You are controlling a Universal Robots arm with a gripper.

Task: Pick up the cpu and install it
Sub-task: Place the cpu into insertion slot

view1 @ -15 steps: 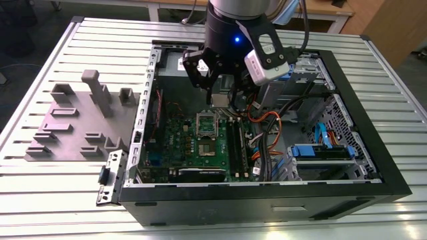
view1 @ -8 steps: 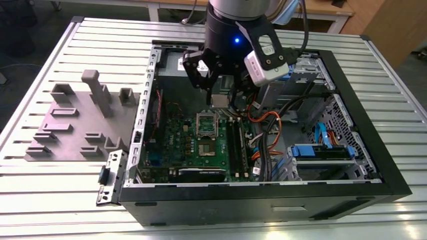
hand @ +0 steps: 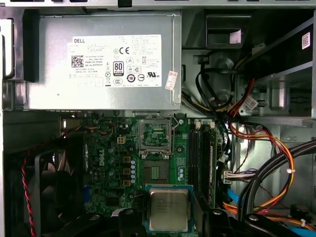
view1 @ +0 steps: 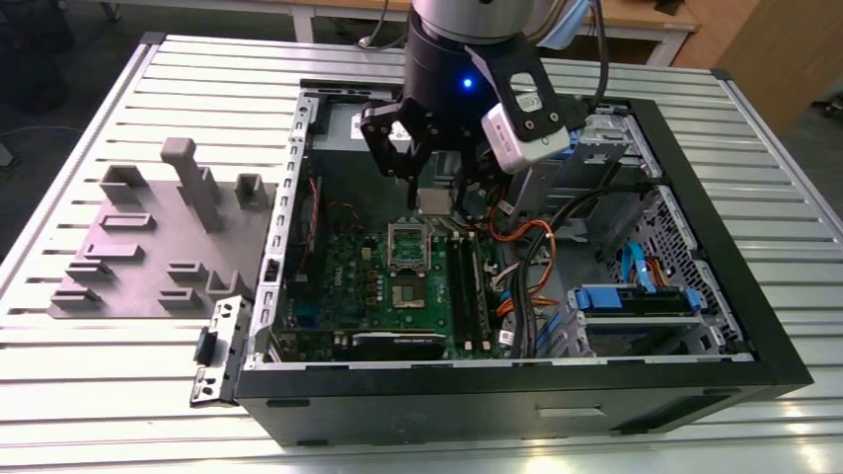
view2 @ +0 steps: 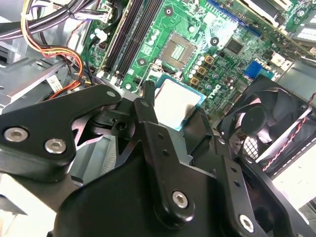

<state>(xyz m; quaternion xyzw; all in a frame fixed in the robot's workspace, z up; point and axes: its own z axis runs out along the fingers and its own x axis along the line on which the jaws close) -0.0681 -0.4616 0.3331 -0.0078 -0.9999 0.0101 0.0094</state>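
Observation:
The cpu (hand: 169, 210), a small square chip with a silver-grey metal top and a teal rim, sits between the black fingers (hand: 131, 221) of my gripper (hand: 169, 223), which is shut on it. In the second wrist view the cpu (view2: 177, 101) hangs above the green motherboard (view2: 227, 69), short of the open socket (view2: 178, 49). In the first wrist view the socket (hand: 155, 171) lies just beyond the chip, with the raised silver socket frame (hand: 155, 134) behind it. In the exterior view my gripper (view1: 432, 193) hovers inside the open computer case (view1: 527, 395), over the motherboard's far end.
A grey power supply (hand: 103, 61) fills the case's far end. Black memory sticks (hand: 200, 163) run beside the socket, bundles of coloured cables (hand: 256, 148) beyond them. A black fan (view2: 266, 123) sits on the other side. A grey fixture plate (view1: 158, 237) lies beside the case.

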